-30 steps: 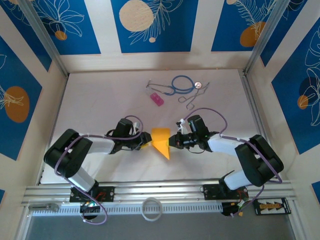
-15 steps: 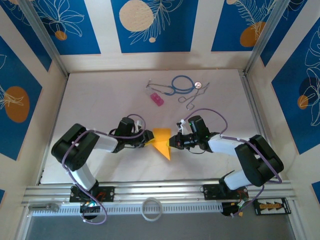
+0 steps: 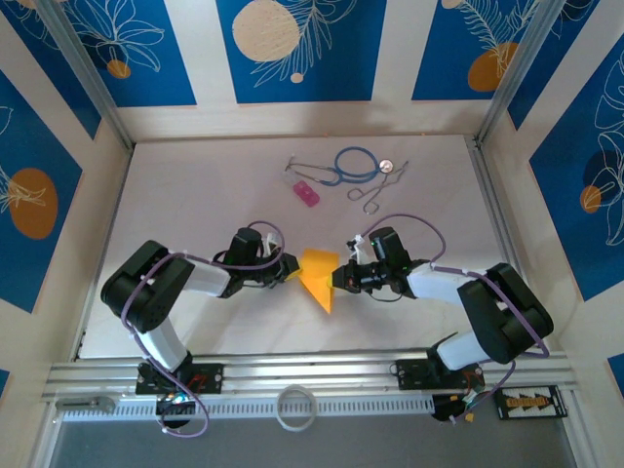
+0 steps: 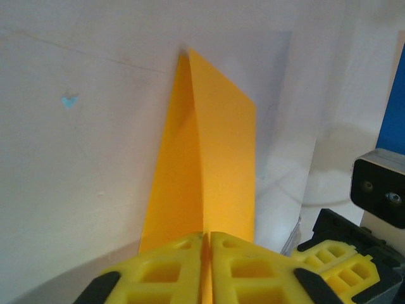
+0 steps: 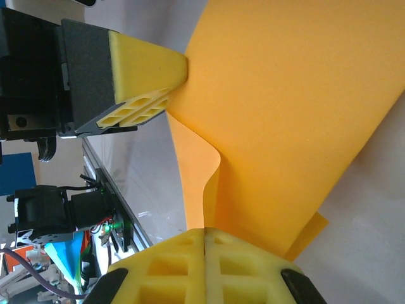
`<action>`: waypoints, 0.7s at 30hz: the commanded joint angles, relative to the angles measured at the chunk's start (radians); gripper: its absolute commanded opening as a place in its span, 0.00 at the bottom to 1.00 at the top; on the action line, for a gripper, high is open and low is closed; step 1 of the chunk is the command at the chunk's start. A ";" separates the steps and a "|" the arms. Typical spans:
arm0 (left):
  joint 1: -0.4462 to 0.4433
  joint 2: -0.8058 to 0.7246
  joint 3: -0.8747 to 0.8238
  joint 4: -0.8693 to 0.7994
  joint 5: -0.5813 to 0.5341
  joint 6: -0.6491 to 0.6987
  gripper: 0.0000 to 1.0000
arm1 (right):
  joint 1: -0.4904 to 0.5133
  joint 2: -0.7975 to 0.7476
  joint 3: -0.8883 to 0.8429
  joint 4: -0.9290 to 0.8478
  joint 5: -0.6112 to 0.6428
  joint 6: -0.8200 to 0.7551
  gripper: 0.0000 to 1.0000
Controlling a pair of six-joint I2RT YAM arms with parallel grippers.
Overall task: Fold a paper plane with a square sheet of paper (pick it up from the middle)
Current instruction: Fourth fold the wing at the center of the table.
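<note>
Table [image 3: 195, 185], pale and broad, stretches under the square sheet of paper [image 3: 317, 276], orange-yellow and partly folded, held up mid-table between two claws. Left gripper [image 4: 207, 237] is pinched tight on one folded edge; right gripper [image 5: 204, 231] is clamped on the opposite edge, where the paper buckles. Pulling apart from here would likely tear the sheet or set a crooked crease. No brand, label or lettering is legible.
</note>
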 commanded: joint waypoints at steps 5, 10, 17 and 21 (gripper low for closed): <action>0.000 -0.002 -0.004 0.022 -0.015 0.004 0.00 | -0.007 -0.034 -0.011 -0.029 -0.016 -0.016 0.02; 0.002 -0.046 -0.052 0.037 -0.079 -0.001 0.00 | -0.008 -0.082 -0.001 -0.105 0.050 -0.027 0.13; -0.004 -0.165 -0.130 0.013 -0.202 -0.029 0.00 | -0.017 -0.213 0.012 -0.265 0.187 -0.063 0.34; -0.013 -0.234 -0.140 -0.068 -0.267 -0.025 0.00 | -0.029 -0.241 0.020 -0.317 0.230 -0.064 0.35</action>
